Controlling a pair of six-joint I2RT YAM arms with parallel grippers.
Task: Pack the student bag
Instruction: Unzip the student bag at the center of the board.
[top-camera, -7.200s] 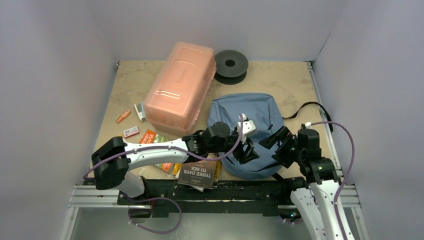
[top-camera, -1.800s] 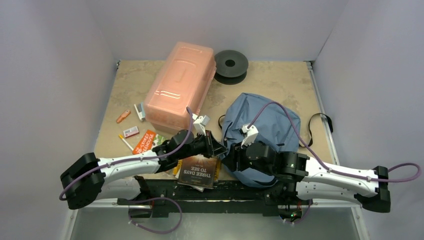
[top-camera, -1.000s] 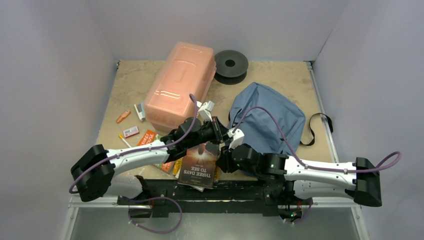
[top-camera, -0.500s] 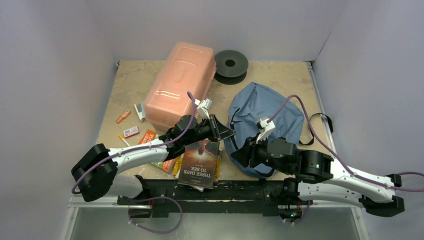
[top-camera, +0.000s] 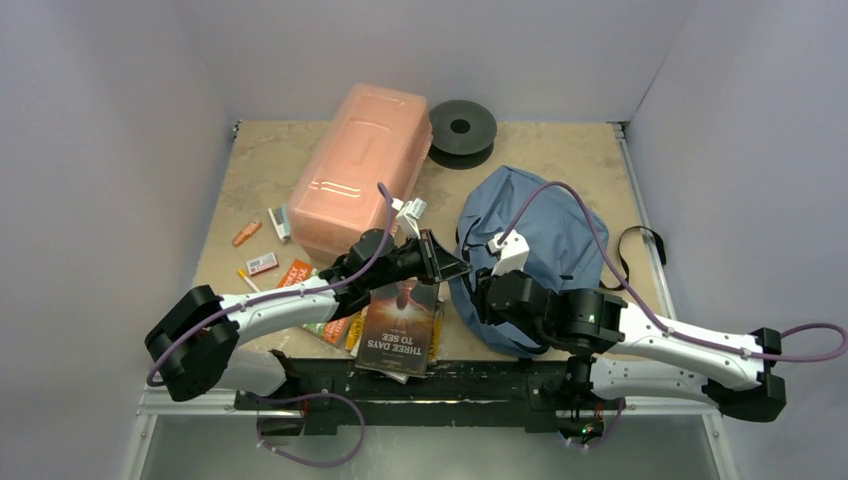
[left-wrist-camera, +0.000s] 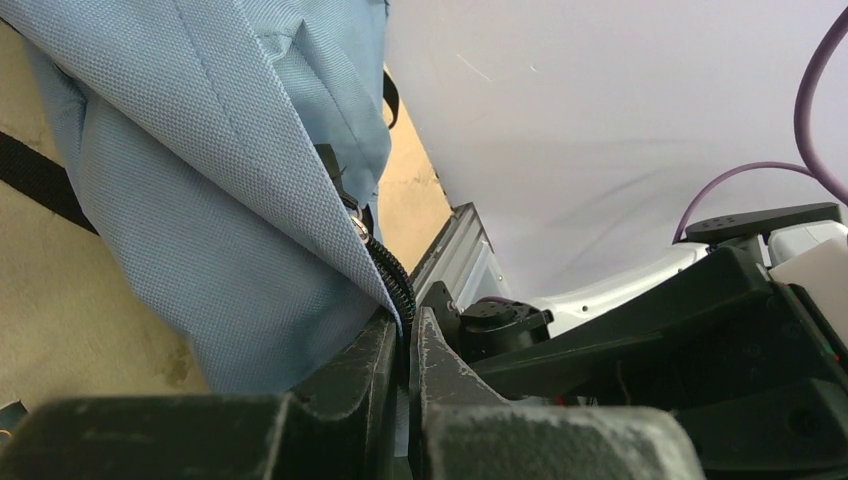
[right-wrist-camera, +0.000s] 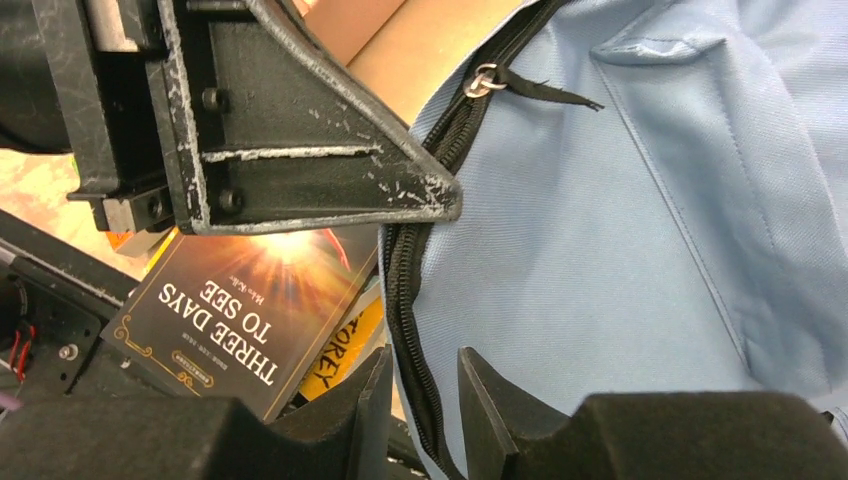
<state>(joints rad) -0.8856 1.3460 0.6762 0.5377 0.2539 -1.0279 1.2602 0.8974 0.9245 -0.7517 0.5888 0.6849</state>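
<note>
**Q:** Left tool (left-wrist-camera: 404, 330), what is it doing?

**A:** It is clamped tight on the coiled black zipper trim (left-wrist-camera: 388, 275) of the soft blue-grey woven fabric backpack (top-camera: 545, 215). The cloth drapes away from the pinch in one broad fold. The fingers are matte black, scuffed pale along their corners.

**Q:** And the right tool (right-wrist-camera: 424, 365)?

**A:** It straddles the same trim lower down, with the jaws partly apart and the zipper teeth between them. The pads do not bite yet. The two tools sit near each other.

**Q:** Where does the backpack lie?

**A:** Slumped on the right half of the mottled tan bench (top-camera: 560, 150). A black webbing strap (top-camera: 640, 245) loops off to its right. A small metal zip puller (right-wrist-camera: 483, 80) with a black tab rests on the weave.

**Q:** What edges crowd it?

**A:** Just left of it, a glossy dark paperback book (top-camera: 400, 325) titled THREE DAYS TO SEE overhangs the bench's near edge. Further back on the left stands a rigid translucent pink plastic box (top-camera: 360, 175) with rounded corners. A flat black round spool (top-camera: 462, 128) sits just beside the box's far corner.

**Q:** Room to move?

**A:** Open bench shows behind the backpack toward the far wall, and on its right toward the side rail.
</note>
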